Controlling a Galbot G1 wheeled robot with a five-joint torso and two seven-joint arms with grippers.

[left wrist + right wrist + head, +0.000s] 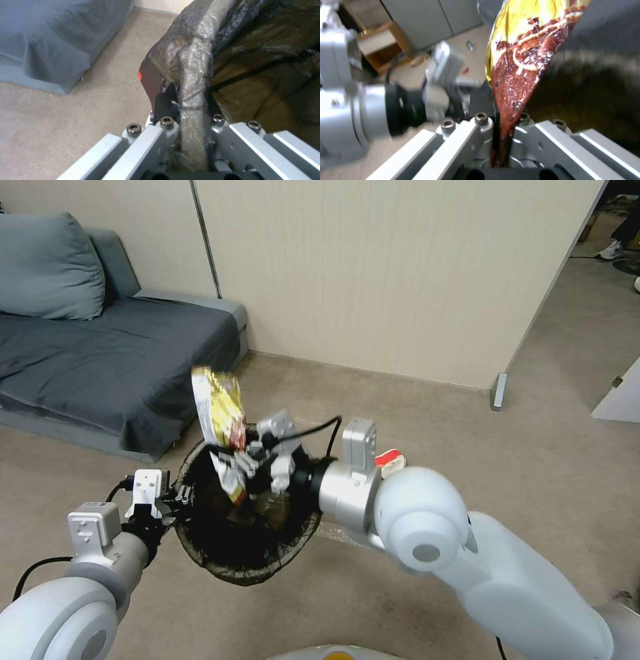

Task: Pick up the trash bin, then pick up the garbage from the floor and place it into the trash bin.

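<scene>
At frame centre our right gripper [235, 473], clamped on a crinkled yellow snack packet [220, 413], hovers above the black-lined round bin [247, 570] our left gripper [175, 500] pinches by its rim, so release comes next.

The head camera looks down from high up. Each wrist camera sits very close behind its fingers. All see the trash bin [247, 553].

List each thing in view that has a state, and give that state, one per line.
trash bin: off the floor, gripped at its rim, liner folded over.
yellow snack packet: pinched, above the bin's mouth.
left gripper: shut on the rim.
right gripper: shut on the packet.
red-and-white wrapper: lying on the floor.
</scene>
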